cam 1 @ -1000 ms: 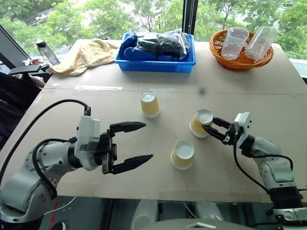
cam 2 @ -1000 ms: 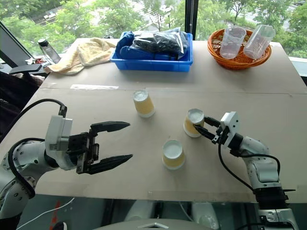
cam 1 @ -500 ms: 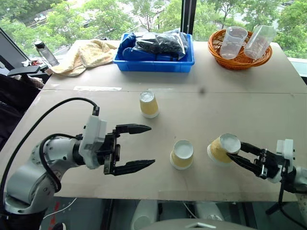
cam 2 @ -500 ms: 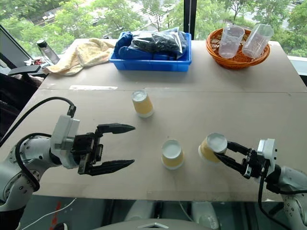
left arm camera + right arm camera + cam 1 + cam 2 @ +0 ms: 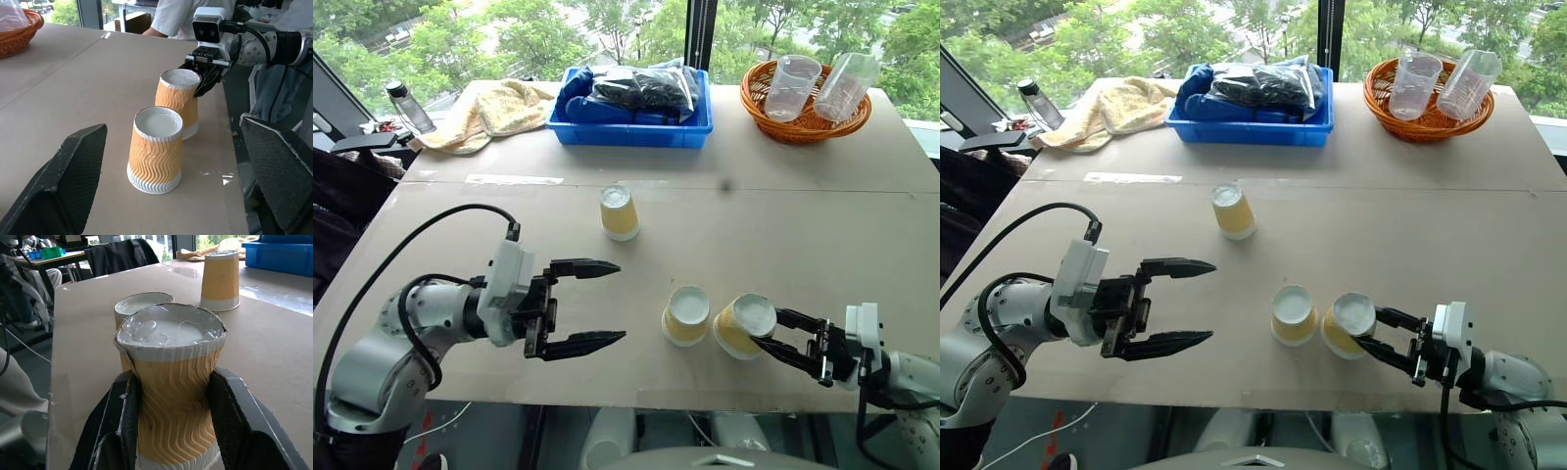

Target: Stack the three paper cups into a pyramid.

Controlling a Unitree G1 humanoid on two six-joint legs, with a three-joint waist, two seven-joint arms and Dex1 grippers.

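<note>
On the left side of the desk (image 5: 440, 211), the left claw (image 5: 597, 304) hangs level with its fingers spread wide and nothing between them, pointing toward the middle. Farther back, near the desk's centre, one paper cup (image 5: 619, 212) stands upside down, apart from the others. Toward the front edge a second cup (image 5: 686, 315) stands upside down too, and just beside it on the right is the third cup (image 5: 739, 326), squeezed at the waist by the right claw (image 5: 773, 338), tilted a little. Judging by this, the base pair is being set: the held cup should be lowered flat so it touches or nearly touches its neighbour, then let go. After that the far cup needs fetching to sit on top of the two.
</note>
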